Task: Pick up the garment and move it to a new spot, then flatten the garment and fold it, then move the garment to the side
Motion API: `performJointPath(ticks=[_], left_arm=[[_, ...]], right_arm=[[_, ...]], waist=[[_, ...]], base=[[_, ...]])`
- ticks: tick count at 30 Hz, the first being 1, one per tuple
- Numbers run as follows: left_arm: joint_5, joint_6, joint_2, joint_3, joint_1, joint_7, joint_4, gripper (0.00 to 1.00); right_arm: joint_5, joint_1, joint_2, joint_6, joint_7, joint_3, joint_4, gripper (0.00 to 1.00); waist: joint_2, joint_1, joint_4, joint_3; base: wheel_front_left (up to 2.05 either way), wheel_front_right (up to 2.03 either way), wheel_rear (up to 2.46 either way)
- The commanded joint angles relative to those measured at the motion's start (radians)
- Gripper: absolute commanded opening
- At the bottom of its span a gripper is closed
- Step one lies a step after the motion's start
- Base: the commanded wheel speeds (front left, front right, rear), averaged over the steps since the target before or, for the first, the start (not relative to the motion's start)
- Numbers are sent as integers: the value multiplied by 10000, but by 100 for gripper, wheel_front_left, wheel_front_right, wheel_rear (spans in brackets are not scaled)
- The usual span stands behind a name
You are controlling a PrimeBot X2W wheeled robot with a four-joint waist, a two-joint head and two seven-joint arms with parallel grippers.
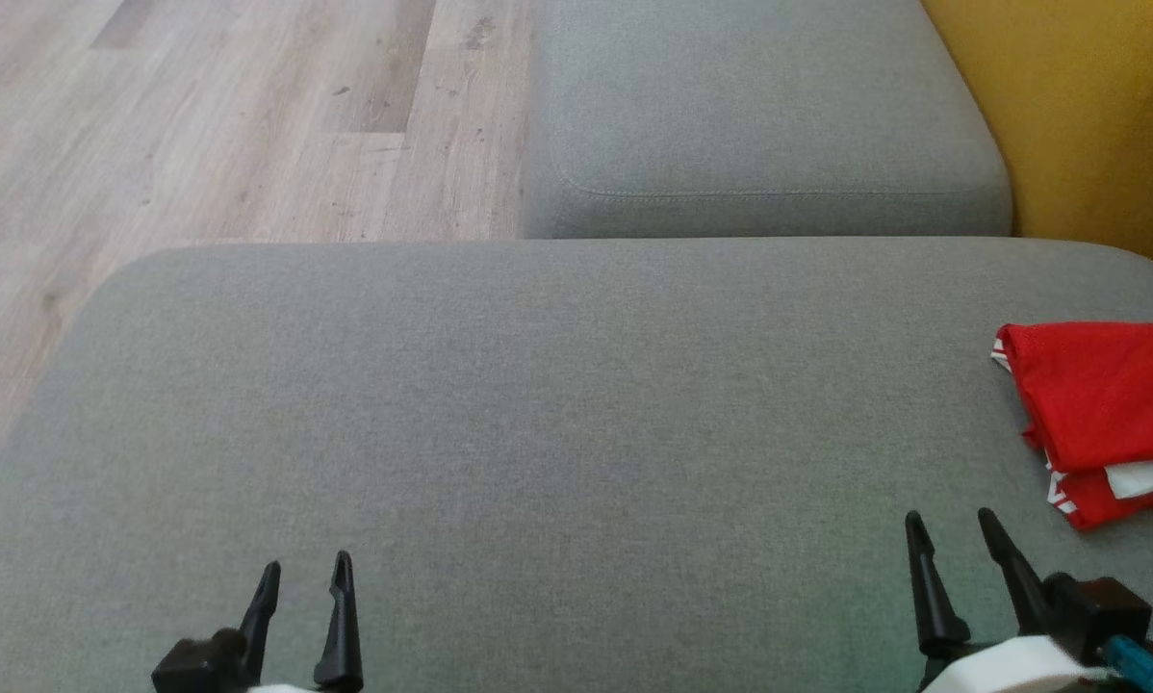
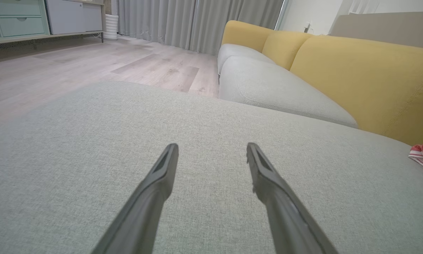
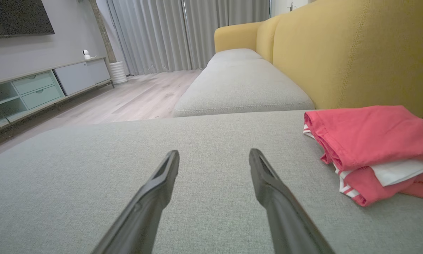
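The garment (image 1: 1106, 414) lies folded in a compact red stack at the right edge of the grey cushion (image 1: 538, 404), beside the yellow backrest (image 3: 356, 53). I judge the move to the side done, or all but done.

To finish well, I would hold both arms at the cushion's near edge, clear of the stack, so that no finger snags a layer and undoes the fold.

- The left gripper (image 1: 307, 563), at the cushion's near left, has its fingers apart and holds nothing.
- The right gripper (image 1: 950, 518), at the cushion's near right and near the garment, is likewise spread and empty, touching no cloth.
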Motion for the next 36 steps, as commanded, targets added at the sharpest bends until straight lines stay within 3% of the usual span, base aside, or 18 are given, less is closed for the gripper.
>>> performJointPath(ticks=[1, 17, 18, 22, 36], left_arm=[[54, -17, 120, 294, -380, -35, -231, 100], [-31, 9, 116, 223, -390, -6, -220, 100], [-2, 4, 0, -147, 0, 10, 32, 0], [-32, -5, -181, -238, 211, 18, 485, 0], [-984, -383, -457, 432, 7, 353, 499, 0]], right_arm=[[64, -282, -67, 65, -155, 307, -396, 100], [101, -243, -67, 65, -171, 352, -388, 100], [54, 114, 2, 0, -12, 115, -42, 0], [104, 198, 5, -2, 27, 118, 588, 0], [1614, -130, -2, 5, 237, -7, 639, 0]], waist=[[-1, 0, -30, -4], [-1, 0, 19, -34], [-1, 1, 19, -35], [-1, 1, 17, -31], [-1, 1, -72, 120]], base=[[0, 0, 0], [0, 0, 0], [0, 0, 0], [0, 0, 0], [0, 0, 0]])
